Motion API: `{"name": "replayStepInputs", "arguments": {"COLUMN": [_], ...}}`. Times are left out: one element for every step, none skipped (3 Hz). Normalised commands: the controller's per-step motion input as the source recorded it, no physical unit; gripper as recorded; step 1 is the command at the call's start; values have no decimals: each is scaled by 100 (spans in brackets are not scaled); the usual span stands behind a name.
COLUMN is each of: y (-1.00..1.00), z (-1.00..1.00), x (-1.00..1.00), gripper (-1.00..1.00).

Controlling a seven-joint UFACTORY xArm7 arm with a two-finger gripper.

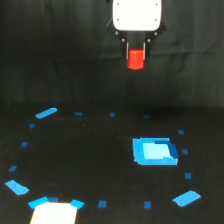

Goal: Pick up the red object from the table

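Observation:
The red object (135,59) is a small red-orange stubby block. It hangs between the two dark fingers of my gripper (136,54), near the top of the exterior view. The gripper's white body sits above it. The gripper is shut on the block and holds it well above the black table (90,150). The block's top is partly hidden by the fingers.
A larger blue flat square piece (154,151) lies on the table at the exterior view's right. Small blue tape marks ring the middle. Longer blue strips lie at the left (46,113) and lower right (186,198). A white patch (54,213) sits at the bottom edge.

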Motion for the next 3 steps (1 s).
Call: {"name": "replayStepInputs", "arguments": {"y": [-3,-6,-6], "z": [56,23,33], "x": [6,-30,-3], "gripper": [-100,-100,-88]}}
